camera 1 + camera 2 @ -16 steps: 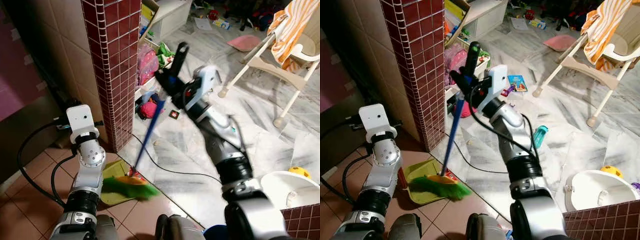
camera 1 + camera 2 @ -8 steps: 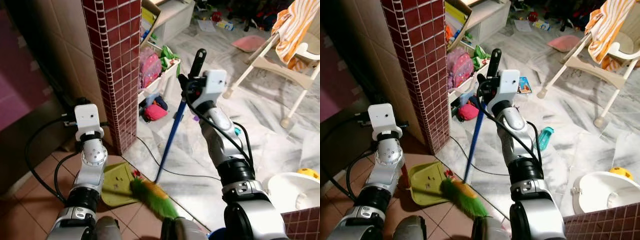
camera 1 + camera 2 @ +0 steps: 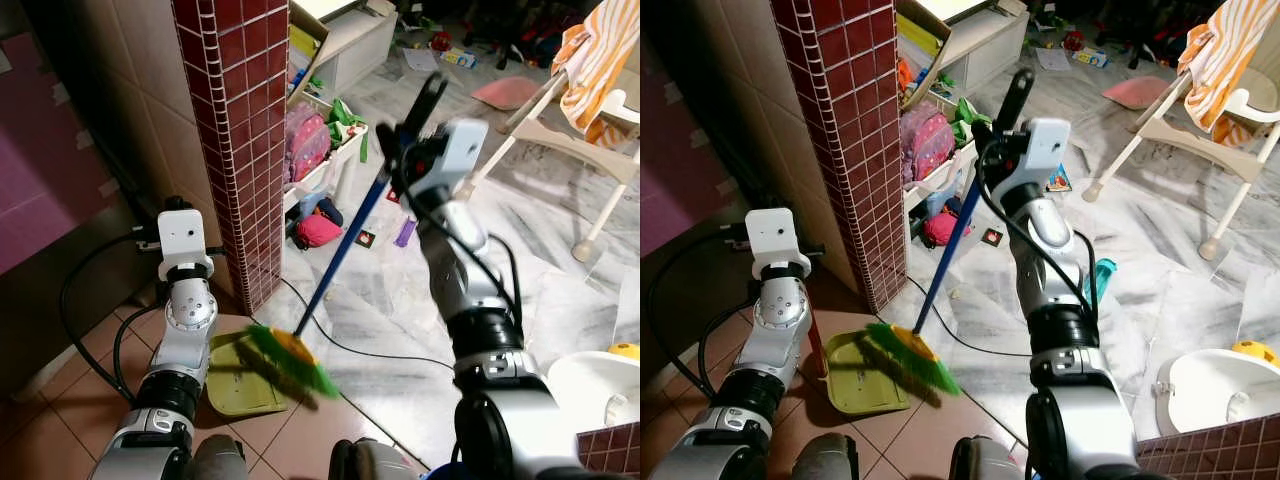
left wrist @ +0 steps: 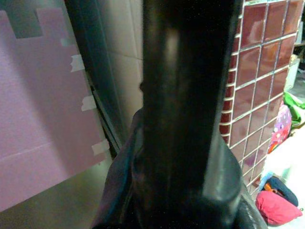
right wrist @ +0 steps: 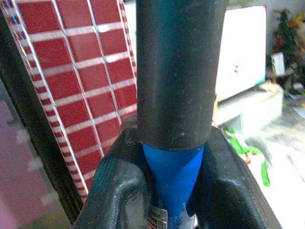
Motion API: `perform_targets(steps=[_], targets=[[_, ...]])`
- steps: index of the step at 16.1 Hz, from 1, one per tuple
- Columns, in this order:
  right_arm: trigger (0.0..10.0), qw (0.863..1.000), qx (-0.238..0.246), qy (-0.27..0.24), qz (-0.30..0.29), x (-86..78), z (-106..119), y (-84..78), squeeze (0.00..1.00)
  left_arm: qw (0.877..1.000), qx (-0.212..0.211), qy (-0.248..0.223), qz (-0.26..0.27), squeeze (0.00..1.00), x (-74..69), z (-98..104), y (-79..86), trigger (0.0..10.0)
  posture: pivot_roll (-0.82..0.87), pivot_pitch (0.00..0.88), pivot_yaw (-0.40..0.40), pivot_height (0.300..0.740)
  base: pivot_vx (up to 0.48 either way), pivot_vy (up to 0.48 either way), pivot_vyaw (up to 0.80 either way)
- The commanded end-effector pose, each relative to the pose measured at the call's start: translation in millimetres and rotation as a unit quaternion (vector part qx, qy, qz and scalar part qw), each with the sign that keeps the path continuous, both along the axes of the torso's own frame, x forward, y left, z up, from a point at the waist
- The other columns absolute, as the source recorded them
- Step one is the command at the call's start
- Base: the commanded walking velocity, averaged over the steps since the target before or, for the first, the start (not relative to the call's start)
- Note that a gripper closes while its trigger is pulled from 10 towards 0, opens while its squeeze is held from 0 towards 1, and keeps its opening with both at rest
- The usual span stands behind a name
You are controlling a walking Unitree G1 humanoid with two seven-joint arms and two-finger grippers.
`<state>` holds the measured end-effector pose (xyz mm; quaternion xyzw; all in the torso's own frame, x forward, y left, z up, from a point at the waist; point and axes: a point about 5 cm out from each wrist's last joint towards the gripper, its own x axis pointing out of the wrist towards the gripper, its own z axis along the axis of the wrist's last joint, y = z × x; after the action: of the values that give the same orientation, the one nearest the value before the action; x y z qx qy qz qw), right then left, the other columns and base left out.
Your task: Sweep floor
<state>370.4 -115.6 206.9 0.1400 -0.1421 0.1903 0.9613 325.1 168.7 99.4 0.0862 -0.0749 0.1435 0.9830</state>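
A broom with a blue shaft [image 3: 345,240] and a black top grip leans across the marble floor. My right gripper [image 3: 403,150] is shut on it just under the grip; in the right wrist view the fingers [image 5: 116,191] clamp the blue shaft. The green and yellow broom head [image 3: 293,358] lies at the right edge of a green dustpan [image 3: 238,378] on the brown tiles. My left arm [image 3: 185,310] stands over the dustpan. In the left wrist view the left gripper [image 4: 186,191] is shut around the dustpan's dark upright handle [image 4: 188,71].
A red brick pillar [image 3: 235,120] rises just left of the broom. A black cable [image 3: 370,345] crosses the floor. Toy bins with a pink bag [image 3: 310,150], a white high chair [image 3: 590,130], a teal bottle [image 3: 1102,275] and a white bowl [image 3: 600,385] stand around.
The broom head left the dustpan's front, swung out over the tiles toward me, then came back to the pan's right edge. The right gripper has carried the handle top rightward.
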Motion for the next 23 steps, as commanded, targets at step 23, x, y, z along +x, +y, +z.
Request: perform_targets(steps=[23], targets=[[10.0, 0.987, -0.008, 0.142, -0.08, -5.5, -68, 20.2, 0.0, 0.992, -0.09, 0.014, -0.092, 0.0, 12.5, -6, -36.0, 10.0, -0.05, 0.029, -0.06, 0.74, 0.0, 0.0, 0.0]])
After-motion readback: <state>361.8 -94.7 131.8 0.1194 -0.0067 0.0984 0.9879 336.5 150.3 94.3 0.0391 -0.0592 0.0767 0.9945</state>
